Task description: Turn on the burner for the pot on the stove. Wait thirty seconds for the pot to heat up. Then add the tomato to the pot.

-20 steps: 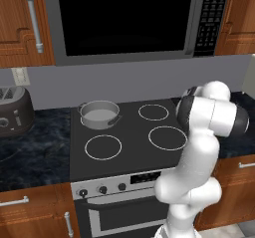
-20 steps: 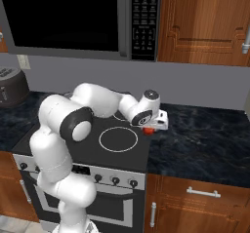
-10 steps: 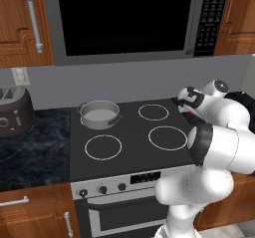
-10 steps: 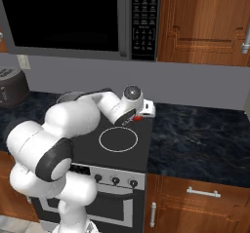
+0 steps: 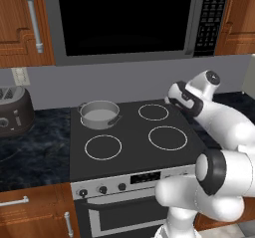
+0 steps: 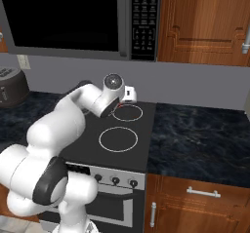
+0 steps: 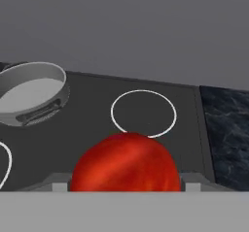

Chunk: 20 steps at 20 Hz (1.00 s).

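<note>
The tomato [image 7: 125, 163], red and smooth, sits between my fingertips [image 7: 58, 182] at the bottom of the hand view. My gripper [image 7: 125, 183] is shut on it. From the left base view the gripper [image 5: 174, 101] hangs over the rear right corner of the stove [image 5: 129, 157], beside the back right ring. A sliver of the tomato [image 6: 116, 106] shows under the hand in the right base view. The grey pot [image 5: 99, 113] stands on the back left ring, well left of the gripper. In the hand view the pot [image 7: 31, 88] lies at the upper left, with nothing in it.
A black microwave [image 5: 129, 18] hangs low above the stove. A dark toaster [image 5: 12, 112] stands on the left counter. Small black knobs [image 5: 102, 189] line the silver front panel. Dark stone counter [image 6: 200, 139] stretches to the right of the stove, under wooden cabinets.
My arm has swung left from the counter right of the stove to above the cooktop's rear right, carrying the tomato with it. The pot has stayed in place.
</note>
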Tool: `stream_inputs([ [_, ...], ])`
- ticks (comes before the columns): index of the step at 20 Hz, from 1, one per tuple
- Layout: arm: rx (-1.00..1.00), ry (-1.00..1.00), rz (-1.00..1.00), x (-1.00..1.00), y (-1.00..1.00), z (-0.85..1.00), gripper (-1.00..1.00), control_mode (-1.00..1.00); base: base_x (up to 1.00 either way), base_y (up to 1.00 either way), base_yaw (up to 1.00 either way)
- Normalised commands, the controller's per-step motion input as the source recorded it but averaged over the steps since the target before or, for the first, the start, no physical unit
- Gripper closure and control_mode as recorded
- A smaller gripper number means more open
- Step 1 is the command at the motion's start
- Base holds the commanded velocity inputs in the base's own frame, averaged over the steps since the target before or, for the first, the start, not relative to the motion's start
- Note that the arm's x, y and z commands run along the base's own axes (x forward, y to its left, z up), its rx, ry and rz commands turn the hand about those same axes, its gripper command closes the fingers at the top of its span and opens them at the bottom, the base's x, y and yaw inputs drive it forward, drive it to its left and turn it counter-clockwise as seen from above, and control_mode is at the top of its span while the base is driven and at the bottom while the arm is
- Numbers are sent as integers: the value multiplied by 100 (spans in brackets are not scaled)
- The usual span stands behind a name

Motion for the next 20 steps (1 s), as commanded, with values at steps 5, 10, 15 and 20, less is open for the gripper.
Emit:
stream_inputs([
  [5, 3, 21, 0, 26, 86, 6, 100, -100, 0, 0, 0],
  [10, 2, 5, -9, 2, 76, -7, 100, -100, 0, 0, 0],
  [15, 0, 0, -8, -4, 53, -3, 100, -100, 0, 0, 0],
  [20, 0, 0, -7, -2, 56, 0, 100, -100, 0, 0, 0],
])
